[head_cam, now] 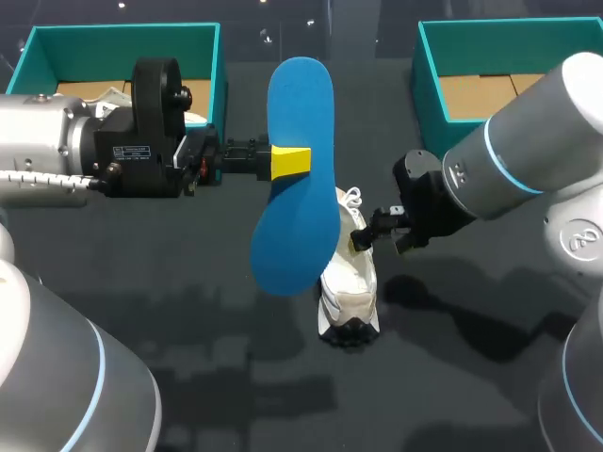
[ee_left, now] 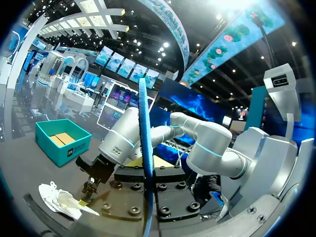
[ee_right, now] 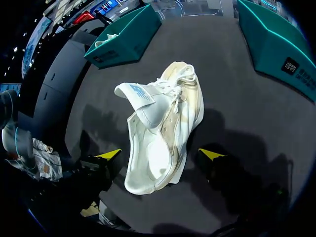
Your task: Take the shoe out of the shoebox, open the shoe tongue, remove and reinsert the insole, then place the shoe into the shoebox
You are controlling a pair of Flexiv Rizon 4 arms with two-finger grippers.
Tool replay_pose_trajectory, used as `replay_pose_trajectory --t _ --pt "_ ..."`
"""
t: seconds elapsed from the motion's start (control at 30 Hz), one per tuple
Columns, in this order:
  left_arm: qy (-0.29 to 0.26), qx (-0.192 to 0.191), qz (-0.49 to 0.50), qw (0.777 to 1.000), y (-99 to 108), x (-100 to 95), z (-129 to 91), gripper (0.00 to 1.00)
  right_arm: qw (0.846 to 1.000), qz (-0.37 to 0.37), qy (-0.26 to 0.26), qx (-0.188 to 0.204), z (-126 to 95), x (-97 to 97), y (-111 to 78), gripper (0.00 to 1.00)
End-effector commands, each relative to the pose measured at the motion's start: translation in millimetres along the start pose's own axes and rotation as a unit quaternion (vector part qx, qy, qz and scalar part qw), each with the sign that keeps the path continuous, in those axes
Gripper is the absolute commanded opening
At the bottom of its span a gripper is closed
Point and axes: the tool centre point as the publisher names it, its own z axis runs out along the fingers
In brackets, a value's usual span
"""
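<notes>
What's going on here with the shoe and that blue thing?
The left gripper is shut on a blue insole, held in the air over the table. The white shoe lies on the table, tongue lifted, between the right gripper's open fingers. The insole is not yet back inside, and the shoe is outside the teal shoeboxes.

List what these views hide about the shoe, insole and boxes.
Head view: the flat blue foam insole covers part of the white lace-up sneaker.
Head view: the left gripper has its lower finger behind that insole.
Head view: the left arm blocks much of the left teal cardboard box.
Left wrist view: the insole shows edge-on only, its faces unseen.
</notes>
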Motion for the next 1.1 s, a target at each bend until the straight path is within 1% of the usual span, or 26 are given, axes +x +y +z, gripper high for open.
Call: replay_pose_trajectory --t 0.03,0.1,0.2,0.23,0.27,0.67,0.73,0.8,0.93,1.0,1.1 --pt "0.001 0.0 0.0 1.0 -0.2 -1.2 1.9 0.0 0.999 0.01 0.046 -0.018 -30.0 -6.6 -1.5 1.0" --pt "0.001 0.0 0.0 1.0 -0.2 -1.2 1.9 0.0 0.998 0.017 0.061 -0.019 -39.0 -4.8 2.2 1.0" --pt "0.001 0.0 0.0 1.0 -0.2 -1.2 1.9 0.0 0.993 0.007 0.116 -0.026 -53.0 -2.2 8.2 1.0" --pt "0.001 0.0 0.0 1.0 -0.2 -1.2 1.9 0.0 0.992 0.003 0.127 -0.02 -56.8 -0.7 10.5 1.0" --pt "0.001 0.0 0.0 1.0 -0.2 -1.2 1.9 0.0 0.993 -0.003 0.12 -0.019 -62.3 2.1 12.5 1.0" --pt "0.001 0.0 0.0 1.0 -0.2 -1.2 1.9 0.0 0.993 -0.003 0.12 -0.019 -62.3 2.1 12.5 1.0" --pt "0.001 0.0 0.0 1.0 -0.2 -1.2 1.9 0.0 0.991 -0.001 0.135 -0.021 -66.0 2.8 16.2 1.0" --pt "0.001 0.0 0.0 1.0 -0.2 -1.2 1.9 0.0 0.984 0.003 0.175 -0.031 -73.5 1.9 19.7 1.0" --pt "0.012 0.016 0.083 0.996 -3.9 -5.1 5.6 0.0 0.977 0.012 0.209 -0.042 -86.1 0.1 23.9 1.0" --pt "0.014 0.026 0.159 0.987 -8.3 -8.7 7.2 0.0 0.971 0.02 0.234 -0.039 -94.0 -0.7 28.0 1.0" --pt "0.016 0.042 0.229 0.972 -14.0 -15.5 9.8 0.0 0.967 0.021 0.252 -0.036 -103.3 -0.9 33.3 1.0"
